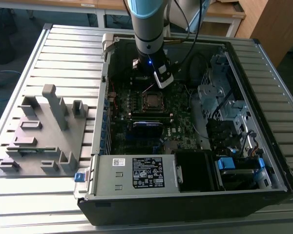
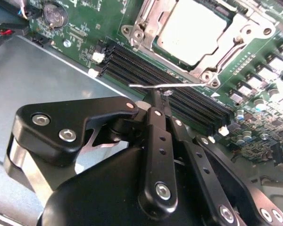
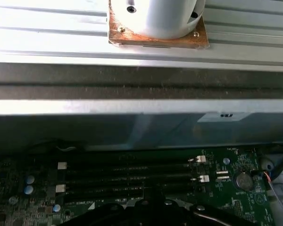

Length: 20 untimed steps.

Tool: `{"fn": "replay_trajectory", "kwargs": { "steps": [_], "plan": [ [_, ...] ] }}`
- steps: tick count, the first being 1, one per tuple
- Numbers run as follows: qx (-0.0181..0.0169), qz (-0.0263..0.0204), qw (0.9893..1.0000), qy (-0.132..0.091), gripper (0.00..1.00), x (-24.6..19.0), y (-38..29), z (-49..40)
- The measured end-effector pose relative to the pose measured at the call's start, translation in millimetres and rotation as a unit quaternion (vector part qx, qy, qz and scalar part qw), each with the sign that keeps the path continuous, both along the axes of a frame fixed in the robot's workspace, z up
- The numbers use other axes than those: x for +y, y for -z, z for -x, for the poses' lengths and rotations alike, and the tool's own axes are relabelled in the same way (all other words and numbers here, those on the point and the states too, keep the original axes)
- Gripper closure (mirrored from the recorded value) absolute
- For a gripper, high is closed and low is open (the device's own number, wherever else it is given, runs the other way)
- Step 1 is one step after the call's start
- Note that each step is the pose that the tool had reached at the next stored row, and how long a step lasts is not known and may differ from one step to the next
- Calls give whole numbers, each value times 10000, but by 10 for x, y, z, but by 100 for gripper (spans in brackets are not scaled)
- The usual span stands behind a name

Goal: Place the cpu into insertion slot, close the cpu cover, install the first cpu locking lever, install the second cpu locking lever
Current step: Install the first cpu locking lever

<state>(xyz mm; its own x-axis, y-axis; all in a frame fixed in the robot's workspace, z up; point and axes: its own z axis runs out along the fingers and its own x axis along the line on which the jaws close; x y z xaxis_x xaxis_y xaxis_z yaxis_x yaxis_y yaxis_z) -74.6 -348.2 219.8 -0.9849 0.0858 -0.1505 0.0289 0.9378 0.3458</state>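
Tightly drawn together, the fingers of the gripper (image 2: 155, 96) meet at a thin wire locking lever (image 2: 184, 84) in the second wrist view. The tip touches the rod, but a true pinch cannot be told. Beyond the lever, across the black memory slots (image 2: 141, 63), lies the insertion slot (image 1: 152, 101), with the cpu (image 2: 193, 23) seated and the cpu cover (image 2: 144, 23) flat around it.

Slatted metal table (image 1: 63, 44) — wooden desks (image 1: 227, 9) behind
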Motion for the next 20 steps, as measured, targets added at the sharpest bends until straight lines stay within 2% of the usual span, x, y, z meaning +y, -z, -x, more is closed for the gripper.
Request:
{"fn": "replay_trajectory", "kwargs": {
  "steps": [4,5,8,9,16,20],
  "plan": [
    [-3,1,10000,2,90,-26,0,0],
    [-21,1,10000,4,90,-29,0,0],
    [-117,0,9999,14,90,-36,7,0],
    [-136,-1,9999,24,90,-38,14,-1],
    [-142,2,9993,358,90,-50,67,0],
    [-142,2,9992,363,90,-50,68,0]
  ]
}}
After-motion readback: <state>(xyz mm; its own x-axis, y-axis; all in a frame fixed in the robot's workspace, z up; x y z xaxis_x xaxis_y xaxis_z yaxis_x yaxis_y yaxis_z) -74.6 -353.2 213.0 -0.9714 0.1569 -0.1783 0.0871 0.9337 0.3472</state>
